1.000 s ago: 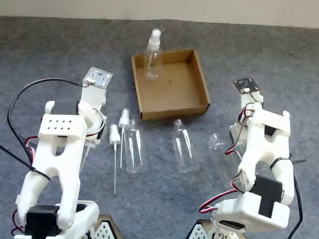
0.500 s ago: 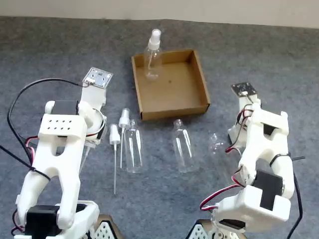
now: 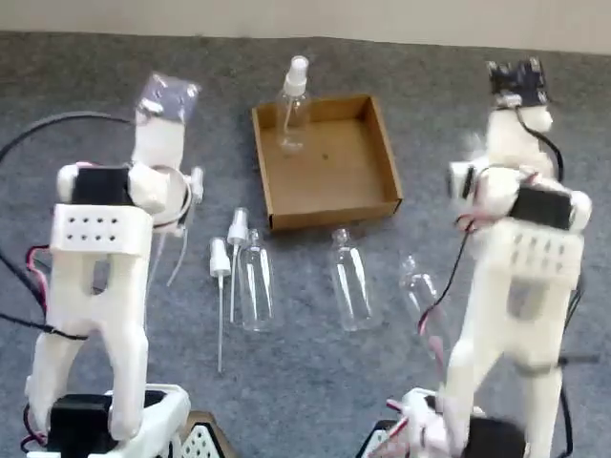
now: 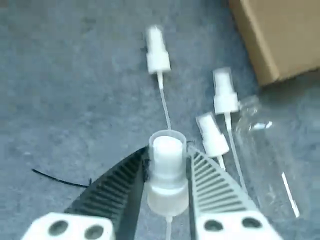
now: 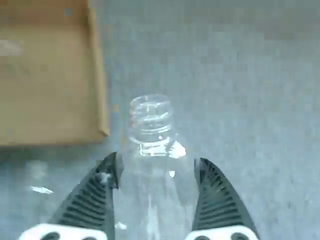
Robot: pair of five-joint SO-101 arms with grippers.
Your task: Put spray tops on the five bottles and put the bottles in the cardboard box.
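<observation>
Capping step: left hand (image 4: 168, 156) clamps a spray top (image 4: 167, 180), right hand (image 5: 157, 164) grips a bottle (image 5: 150, 120) (neck bare); next, align them.

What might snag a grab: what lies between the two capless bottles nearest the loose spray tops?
Only bare carpet, between left bottle and middle bottle, in the high view.

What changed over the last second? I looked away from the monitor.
Both arms rose and swung farther out. The left end effector lifted a spray top; the right end effector lifted a clear bottle. The cardboard box, the capped bottle in it, the other loose bottles and the other spray tops stayed put.
</observation>
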